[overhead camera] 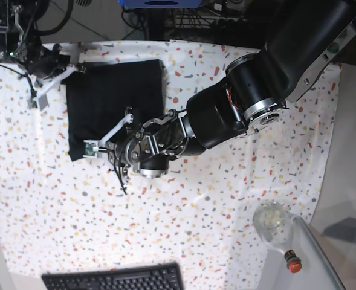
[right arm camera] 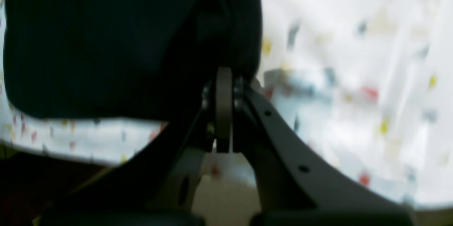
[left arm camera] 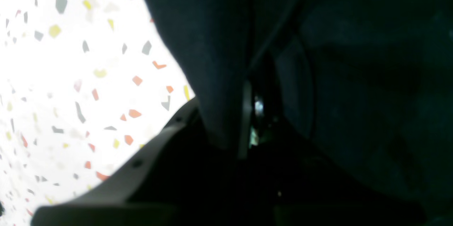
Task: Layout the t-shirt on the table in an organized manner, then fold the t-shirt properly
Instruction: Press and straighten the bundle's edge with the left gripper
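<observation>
A: Working from the frame's left, our right gripper (overhead camera: pixel 69 67) is clamped on the upper left corner of the t-shirt (overhead camera: pixel 114 99), which lies in the upper left of the table (overhead camera: pixel 226 211).

B: And our left gripper (overhead camera: pixel 93 147) pinches the lower edge. The cloth lies rightward from the right pincer, up and leftward from the left one; we judge neither arm nearer. It looks folded into a compact black rectangle, slightly taller than wide.

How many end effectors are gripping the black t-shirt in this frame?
2. The left end effector is shut on the t-shirt at its lower edge in the base view; the right end effector is shut on its upper-left corner. The table lies beneath.
</observation>
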